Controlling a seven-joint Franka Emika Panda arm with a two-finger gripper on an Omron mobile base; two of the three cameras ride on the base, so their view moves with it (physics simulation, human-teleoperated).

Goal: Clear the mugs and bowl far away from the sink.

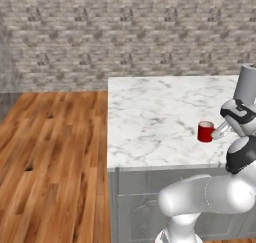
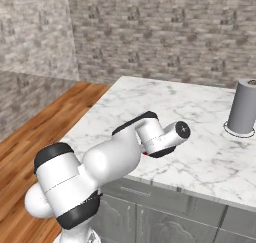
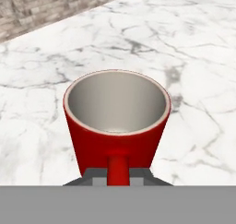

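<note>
The small bright red mug with a pale grey inside [image 3: 117,121] stands upright on the white, grey-veined marble worktop [image 1: 150,117], at the right of the left base view and near the worktop's front edge. The two-finger gripper [image 3: 118,179] sits at the bottom centre of the hand view, its jaws drawn narrow on the mug's red handle, which runs straight up between the grey finger pads [image 3: 96,177]. The mug thus lies directly ahead of the gripper, body beyond the handle, mouth upward. In the left base view the gripper [image 1: 218,133] meets the mug from the right. A tall grey paper towel roll on a holder stands well apart, toward the right of the right base view. Judged from this, the mug is held and ready to be lifted.
</note>
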